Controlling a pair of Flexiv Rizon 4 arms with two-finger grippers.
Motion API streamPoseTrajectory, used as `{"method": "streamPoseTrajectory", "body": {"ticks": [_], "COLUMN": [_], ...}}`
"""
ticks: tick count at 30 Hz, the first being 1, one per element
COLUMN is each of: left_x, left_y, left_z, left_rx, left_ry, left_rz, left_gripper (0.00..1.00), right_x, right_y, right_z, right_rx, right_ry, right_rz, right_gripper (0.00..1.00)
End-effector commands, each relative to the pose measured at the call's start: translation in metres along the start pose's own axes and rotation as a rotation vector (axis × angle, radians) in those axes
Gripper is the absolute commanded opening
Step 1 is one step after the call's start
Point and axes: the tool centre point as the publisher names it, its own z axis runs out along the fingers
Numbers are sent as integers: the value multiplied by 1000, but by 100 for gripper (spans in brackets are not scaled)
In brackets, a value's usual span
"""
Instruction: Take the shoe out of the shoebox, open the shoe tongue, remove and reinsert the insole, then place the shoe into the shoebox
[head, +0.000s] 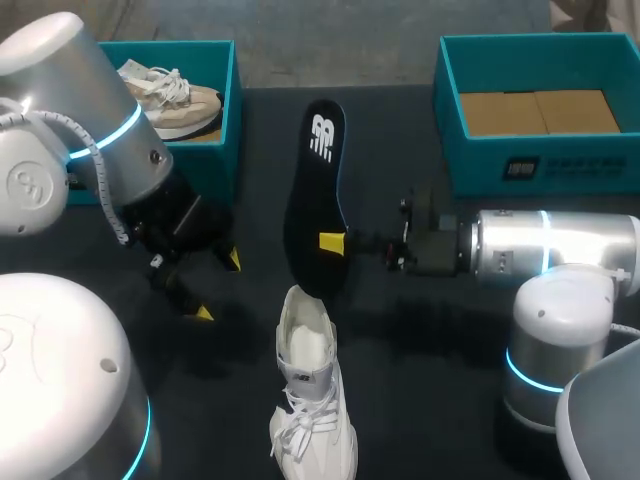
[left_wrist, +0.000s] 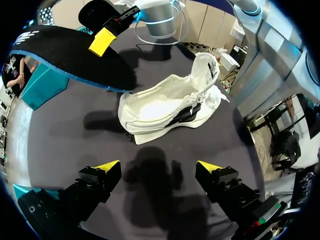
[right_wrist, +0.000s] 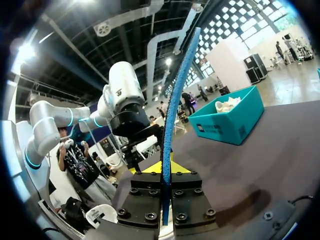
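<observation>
A black insole (head: 315, 195) hangs above the table's middle, and my right gripper (head: 333, 243) is shut on its lower side edge. In the right wrist view the insole (right_wrist: 175, 100) stands edge-on, its blue rim clamped between the right gripper (right_wrist: 165, 167). A white shoe (head: 312, 400) sits on the dark table just below the insole, its tongue pulled open and its heel toward the insole. My left gripper (head: 218, 286) stands open and empty left of the shoe. In the left wrist view the shoe (left_wrist: 170, 105) lies ahead of the left gripper (left_wrist: 159, 166), with the insole (left_wrist: 65, 50) beyond it.
A teal shoebox (head: 225, 130) at the back left holds a second, beige shoe (head: 170, 95). Another teal shoebox (head: 470, 165) at the back right has brown cardboard inside. My right arm's base (head: 550, 360) stands at the front right.
</observation>
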Motion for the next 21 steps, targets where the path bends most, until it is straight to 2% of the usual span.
{"method": "streamPoseTrajectory", "body": {"ticks": [1, 12, 17, 21], "left_x": [2, 23, 28, 29], "left_y": [-8, -23, -22, -18], "left_z": [10, 28, 40, 48], "left_rx": [-2, -39, -60, -48], "left_ry": [-1, -8, -8, 2], "left_rz": [-15, -37, -64, -90], "left_gripper": [100, 100, 100, 100], "right_x": [1, 6, 10, 11], "right_y": [0, -11, -18, -22], "right_z": [2, 0, 0, 1], "right_rx": [2, 5, -2, -4], "right_ry": [-3, 45, 52, 49], "right_rz": [1, -7, -6, -10], "right_gripper": [0, 0, 0, 0]}}
